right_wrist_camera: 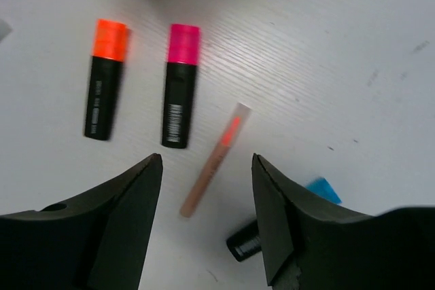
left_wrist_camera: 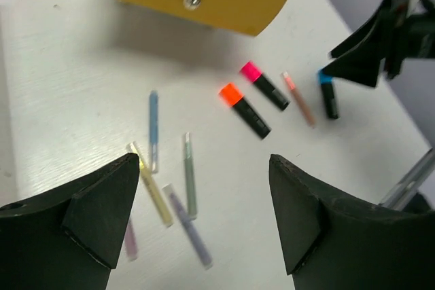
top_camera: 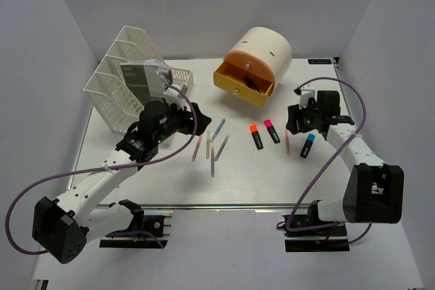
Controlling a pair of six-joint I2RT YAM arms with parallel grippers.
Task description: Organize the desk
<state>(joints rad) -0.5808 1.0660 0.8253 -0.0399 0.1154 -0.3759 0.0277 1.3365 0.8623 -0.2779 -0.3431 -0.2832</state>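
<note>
Barely begun, I judge: desk (top_camera: 258, 181) fills mid-frame with highlighters (top_camera: 257, 137) and pens (top_camera: 212, 151) loose below the open drawer (top_camera: 243, 85); left fingers (left_wrist_camera: 102, 202) and right fingers (right_wrist_camera: 129, 215) both spread, empty.

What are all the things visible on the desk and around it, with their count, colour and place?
desk: one, white, under everything
file rack: one, white mesh, back left
booklet: one, grey, standing in the file rack
drawer unit: one, cream, back centre
yellow drawer: one, pulled open from the drawer unit
highlighters: three, black with orange, pink and blue caps, right of centre
thin pens: five, pastel, loose at the centre
salmon pen: one, between the pink and blue highlighters
left gripper: open, black, above the thin pens
right gripper: open, black, above the salmon pen
</note>
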